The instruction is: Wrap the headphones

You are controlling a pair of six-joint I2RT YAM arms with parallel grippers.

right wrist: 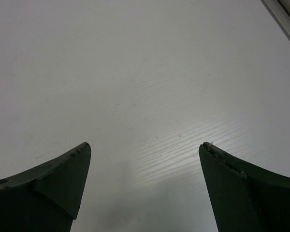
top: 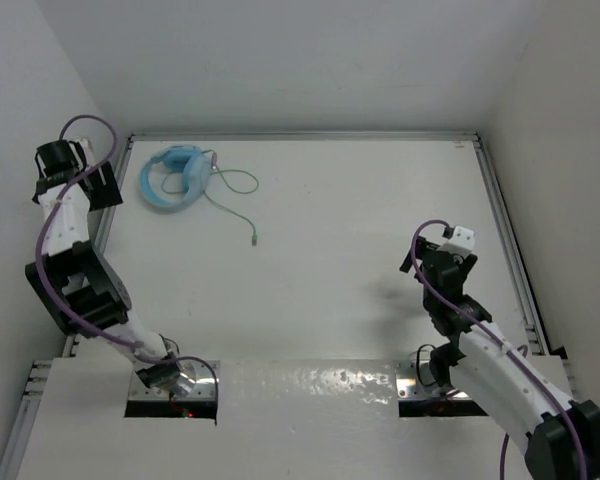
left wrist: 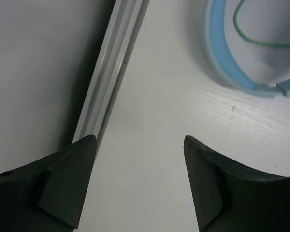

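Observation:
The light blue headphones lie flat at the table's far left corner, with the headband curving toward the near side. Their thin pale green cable loops out to the right and ends in a small plug. My left gripper is open and empty, just left of the headphones beside the rail. In the left wrist view my left gripper is over bare table, with the headband and a bit of cable at the upper right. My right gripper is open and empty at mid right, far from the headphones. In its wrist view my right gripper has only table under it.
An aluminium rail runs along the table's left edge, close to my left gripper, and also shows in the left wrist view. Another rail borders the right side. White walls enclose the table on three sides.

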